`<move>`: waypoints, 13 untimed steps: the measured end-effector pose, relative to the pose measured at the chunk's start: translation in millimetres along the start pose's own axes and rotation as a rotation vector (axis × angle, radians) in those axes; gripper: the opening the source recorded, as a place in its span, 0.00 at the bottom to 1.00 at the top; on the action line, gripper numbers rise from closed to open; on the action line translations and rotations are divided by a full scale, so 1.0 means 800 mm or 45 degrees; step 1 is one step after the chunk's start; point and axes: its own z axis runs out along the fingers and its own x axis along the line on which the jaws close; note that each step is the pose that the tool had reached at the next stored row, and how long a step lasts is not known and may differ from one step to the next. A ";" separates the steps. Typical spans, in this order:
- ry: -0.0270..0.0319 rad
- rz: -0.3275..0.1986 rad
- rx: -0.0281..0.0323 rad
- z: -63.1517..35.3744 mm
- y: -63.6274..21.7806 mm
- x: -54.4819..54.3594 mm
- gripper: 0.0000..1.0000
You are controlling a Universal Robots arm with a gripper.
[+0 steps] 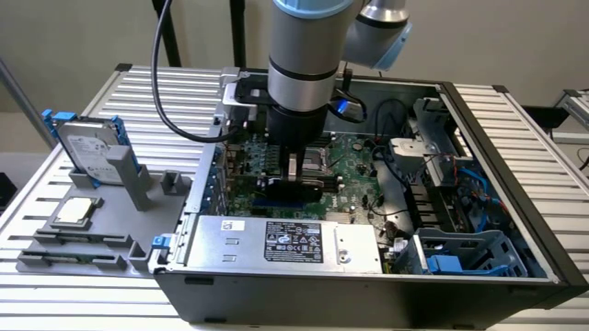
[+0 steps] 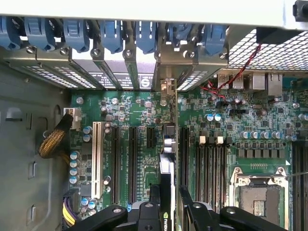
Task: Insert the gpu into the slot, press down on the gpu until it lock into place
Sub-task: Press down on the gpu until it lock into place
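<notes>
Claw [image 1: 294,178] partly open, fingers [image 2: 155,198] clamped on both flat faces of gpu [image 1: 310,187], card upright on edge. Exterior view: gpu at 12 o'clock of silver power supply [image 1: 285,241], directly over blue slot [image 1: 276,203]; can't tell if seated.

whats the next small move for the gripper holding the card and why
Probably a slow, straight descent. The gripper is partly open, clamped on the flat black gpu card with its thin green board edge, held on edge just above the long bright-blue plastic slot; blue strip shows below the card in the exterior view, so it looks unseated.
</notes>
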 end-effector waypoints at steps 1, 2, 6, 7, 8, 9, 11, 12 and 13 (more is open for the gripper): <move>0.0026 0.000 -0.0017 -0.003 0.000 0.000 0.26; 0.0034 0.000 -0.0022 -0.005 0.000 0.000 0.26; 0.0053 0.000 -0.0026 -0.005 0.000 0.000 0.26; 0.0058 0.000 -0.0030 -0.005 0.000 0.000 0.26; 0.0070 -0.001 -0.0036 -0.004 0.000 0.000 0.26; 0.0083 -0.002 -0.0042 -0.004 0.000 0.000 0.26; 0.0116 -0.002 -0.0049 -0.003 0.000 0.000 0.26; 0.0133 -0.003 -0.0051 -0.003 0.000 0.000 0.26; 0.0154 -0.002 -0.0052 -0.002 0.000 0.000 0.26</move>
